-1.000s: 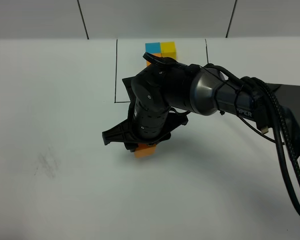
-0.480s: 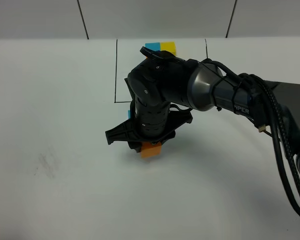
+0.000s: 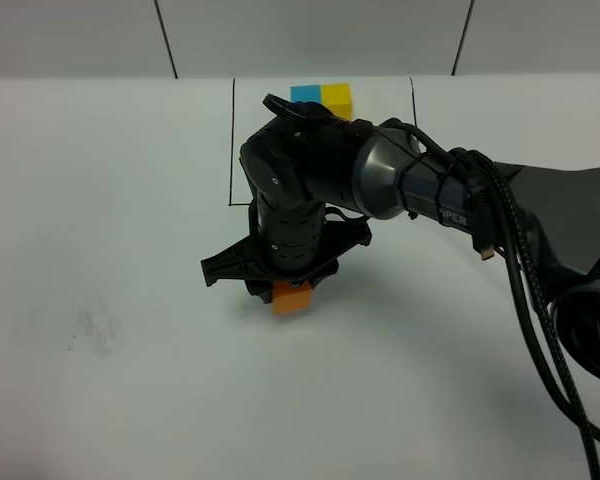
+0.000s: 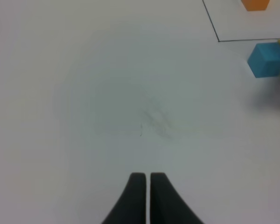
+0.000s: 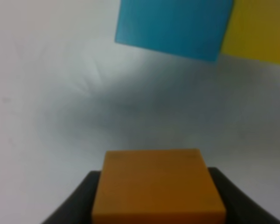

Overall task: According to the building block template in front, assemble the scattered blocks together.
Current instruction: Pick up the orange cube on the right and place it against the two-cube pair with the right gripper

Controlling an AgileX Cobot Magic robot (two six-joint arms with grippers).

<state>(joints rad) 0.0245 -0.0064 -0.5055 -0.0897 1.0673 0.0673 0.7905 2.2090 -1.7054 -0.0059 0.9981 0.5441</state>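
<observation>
White tabletop. Right hand grips orange cube; arm hides loose blue cube and yellow cube overhead, wrist view shows them. Left hand closed, empty.

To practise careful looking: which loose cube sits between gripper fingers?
The small orange matte cube, in the right gripper; the blue matte cube and yellow matte cube lie ungripped.

Matte orange cube, glossy black arm (plastic-looking)
</observation>
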